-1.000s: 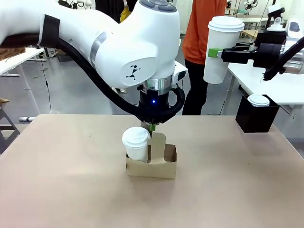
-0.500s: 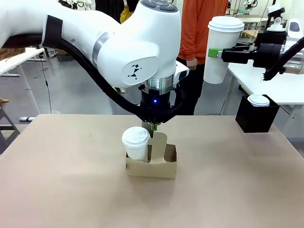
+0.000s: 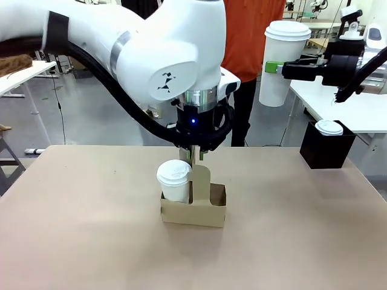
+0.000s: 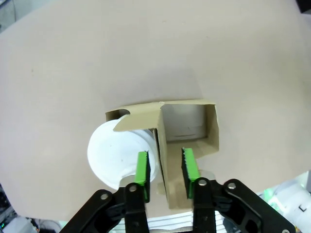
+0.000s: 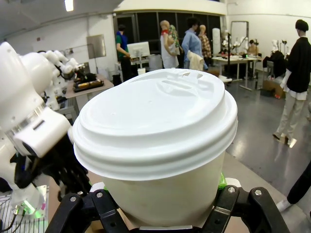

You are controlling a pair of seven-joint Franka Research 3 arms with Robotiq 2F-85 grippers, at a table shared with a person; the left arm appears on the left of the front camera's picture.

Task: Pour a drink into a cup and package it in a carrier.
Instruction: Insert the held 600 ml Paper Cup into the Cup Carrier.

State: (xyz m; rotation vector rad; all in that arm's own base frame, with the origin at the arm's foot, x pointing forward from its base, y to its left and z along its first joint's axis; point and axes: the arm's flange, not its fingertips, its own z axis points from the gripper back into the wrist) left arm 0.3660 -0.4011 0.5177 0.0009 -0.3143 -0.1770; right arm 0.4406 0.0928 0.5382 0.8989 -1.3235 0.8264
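The brown cardboard carrier [image 3: 193,212] stands mid-table with a lidded white cup [image 3: 173,180] in its left slot; its right slot is empty. My left gripper [image 3: 195,159] hangs straight above the upright handle tab. In the left wrist view the carrier [image 4: 214,131] and its cup [image 4: 114,153] lie below my left gripper [image 4: 165,167], which is open, with its green pads either side of the tab and a small gap to it. My right gripper [image 3: 277,66] holds a second tall lidded cup [image 3: 284,60] high at the right, shut on the cup [image 5: 155,126]. The drink is out of view.
A black square box [image 3: 326,156] with a lidded cup in it sits at the table's far right edge. A person in an orange top [image 3: 257,30] stands beyond the tan table [image 3: 91,235]. A white table [image 3: 363,115] stands behind on the right.
My left wrist has lifted a little above the handle tab while the carrier stays on the table. The person behind has shifted left. The right arm holds still with its cup.
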